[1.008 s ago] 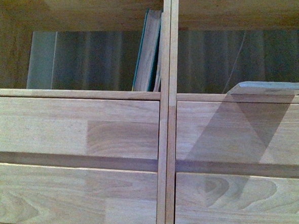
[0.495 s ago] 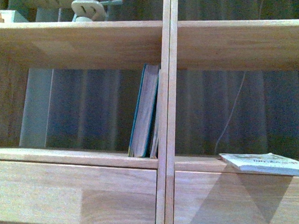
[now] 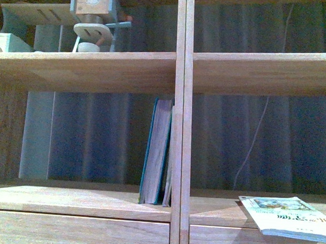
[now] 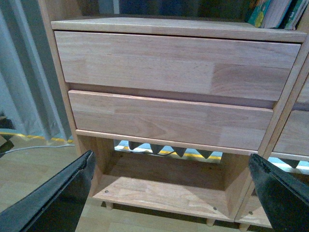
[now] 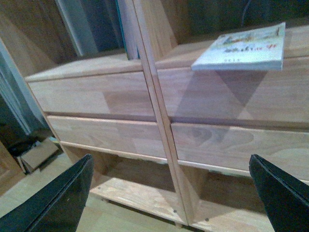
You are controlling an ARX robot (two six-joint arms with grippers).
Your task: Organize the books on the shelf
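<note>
The light-wood shelf (image 3: 116, 69) fills the front view. A thick teal-covered book (image 3: 154, 152) stands upright against the central divider (image 3: 179, 128) in the left compartment. A thin white paperback (image 3: 290, 217) lies flat in the right compartment, jutting over the front edge. In the right wrist view the same paperback (image 5: 244, 48) overhangs a drawer front (image 5: 236, 96), and my right gripper (image 5: 169, 193) is open, well below it. My left gripper (image 4: 169, 193) is open in front of the left drawer fronts (image 4: 174, 65). Neither arm shows in the front view.
A wooden toy figure with a clock face (image 3: 93, 18) stands on the upper left board. Grey curtains (image 3: 90, 139) hang behind the open-backed compartments. Below the drawers is a low open compartment (image 4: 164, 186) near the wood floor. A cardboard box (image 5: 36, 153) lies on the floor.
The front view has risen: the drawers slid down mostly out of view, and the upper board with the toy figure came into view. The paperback now shows from above.
</note>
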